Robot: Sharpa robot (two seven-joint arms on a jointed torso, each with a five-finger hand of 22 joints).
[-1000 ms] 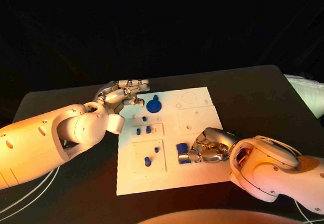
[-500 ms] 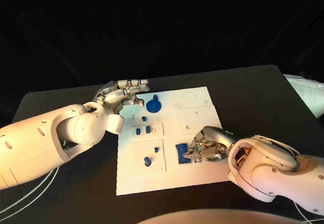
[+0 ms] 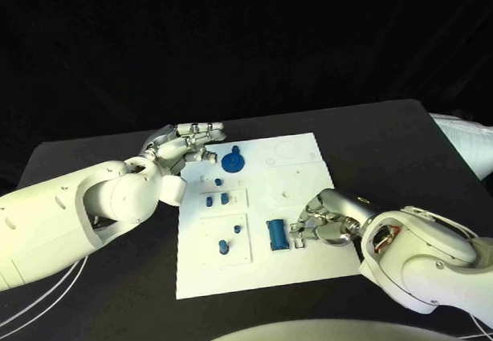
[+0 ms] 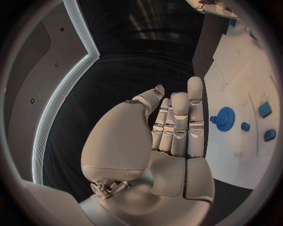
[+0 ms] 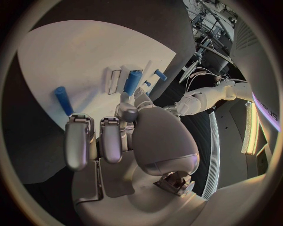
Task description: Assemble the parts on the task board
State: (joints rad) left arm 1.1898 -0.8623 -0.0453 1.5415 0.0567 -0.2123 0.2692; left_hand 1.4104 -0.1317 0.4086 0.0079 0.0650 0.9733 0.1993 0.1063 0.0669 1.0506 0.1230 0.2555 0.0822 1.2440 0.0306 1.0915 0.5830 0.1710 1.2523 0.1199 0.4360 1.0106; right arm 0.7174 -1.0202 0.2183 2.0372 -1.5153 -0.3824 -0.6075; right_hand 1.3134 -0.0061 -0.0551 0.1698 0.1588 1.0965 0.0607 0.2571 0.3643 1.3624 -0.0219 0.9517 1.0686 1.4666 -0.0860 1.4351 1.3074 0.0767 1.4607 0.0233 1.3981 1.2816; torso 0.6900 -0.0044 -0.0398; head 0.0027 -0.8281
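Found board lying mid-table. Spotted left hand at the board's far left corner, just beside the gear; seen from the left wrist, hand stretched flat, fingers straight and side by side, thumb apart, nothing held, gear on the board beside it. Spotted right hand over the board's near right part, fingers curled in, nothing seen between them. Noted cylinder lying flat on the board just beside those fingertips; could not tell whether touched. From the right wrist, saw hand with bent fingers and the cylinder free on the board beyond them. Counted two pegs in the middle left plate, and two small pieces on the plate nearer the robot.
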